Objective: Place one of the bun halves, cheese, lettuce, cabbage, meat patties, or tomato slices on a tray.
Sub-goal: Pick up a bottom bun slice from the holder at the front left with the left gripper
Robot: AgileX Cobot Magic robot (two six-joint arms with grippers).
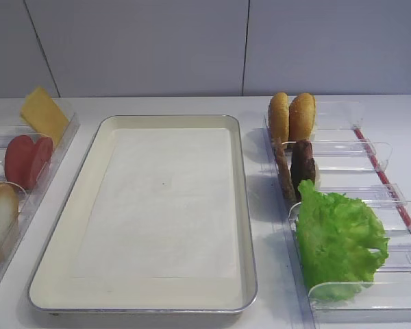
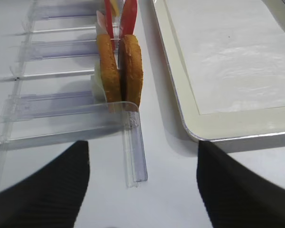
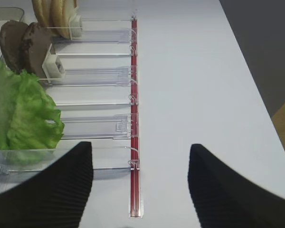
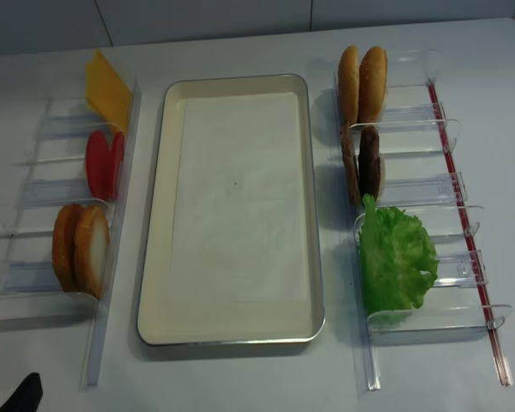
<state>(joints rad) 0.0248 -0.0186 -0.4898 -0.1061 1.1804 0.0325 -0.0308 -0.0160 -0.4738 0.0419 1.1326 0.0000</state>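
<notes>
**Bare tray, food waiting in side bins, both jaws apart and holding nothing**

The tray (image 4: 159, 257) fills the centre of the overhead view, its long axis running from the top of the frame to the bottom. Its paper liner (image 4: 236, 193) lies flat, with nothing on it. No item has been placed yet.

At the lower right of the frame sits the lettuce (image 4: 397, 256), the biggest item, slumped in a clear bin (image 4: 429, 319) with its frills pointing toward the right edge. I judge it could snag on the bin wall when lifted, or tear.

At the lower left stand two bun halves (image 4: 79, 249) on edge, side by side, flat faces turned toward the left and right sides of the frame, so their broad faces are upright. A second pair of bun halves (image 4: 361, 84) stands the same way at the upper right. A grip that comes down off centre could tip a bun over or knock its neighbour.

Below the upper-right buns stand two meat patties (image 4: 362, 163), also on edge. At mid left are the tomato slices (image 4: 104, 163), upright too, and likely slippery. At the upper left the cheese (image 4: 108, 93) leans tilted; being thin, it may bend or slide out.

In the left wrist view the left gripper (image 2: 142, 185) hangs over the tabletop (image 2: 166, 190) near the nearest buns, jaws apart and empty. In the right wrist view the right gripper (image 3: 140, 185) likewise shows its jaws apart, empty, beside the lettuce bin.
</notes>
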